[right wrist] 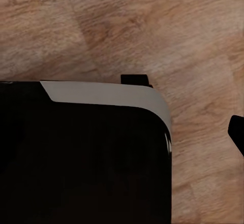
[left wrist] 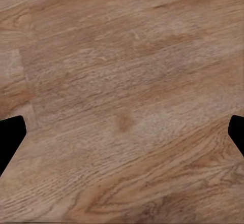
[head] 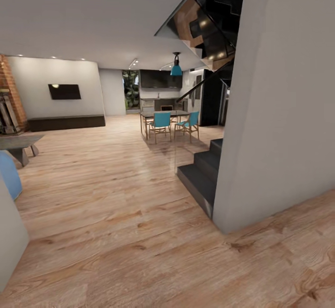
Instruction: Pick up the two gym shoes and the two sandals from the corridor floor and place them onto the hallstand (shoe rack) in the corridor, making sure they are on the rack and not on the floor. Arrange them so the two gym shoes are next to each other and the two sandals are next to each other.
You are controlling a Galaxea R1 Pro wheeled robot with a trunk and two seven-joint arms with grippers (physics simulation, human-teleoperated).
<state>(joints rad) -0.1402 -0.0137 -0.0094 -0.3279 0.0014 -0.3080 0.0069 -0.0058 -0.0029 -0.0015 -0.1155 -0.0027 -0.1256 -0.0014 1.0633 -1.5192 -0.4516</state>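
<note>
Wood-plank corridor floor [head: 116, 233] spreads wide ahead, with a dark staircase [head: 202, 173] rising beside the grey wall [head: 279, 112]. Beyond the staircase stand teal chairs [head: 162, 123]. Left end effector [left wrist: 122, 137] hovers over the floor, fingers spread wide; right end effector's state I cannot tell.

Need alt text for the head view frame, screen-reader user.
Open-plan room with a light wood plank floor running back to a dining table with teal chairs under a teal pendant lamp. A dark staircase rises beside a grey wall on the right; a wall TV hangs at far left.
</note>
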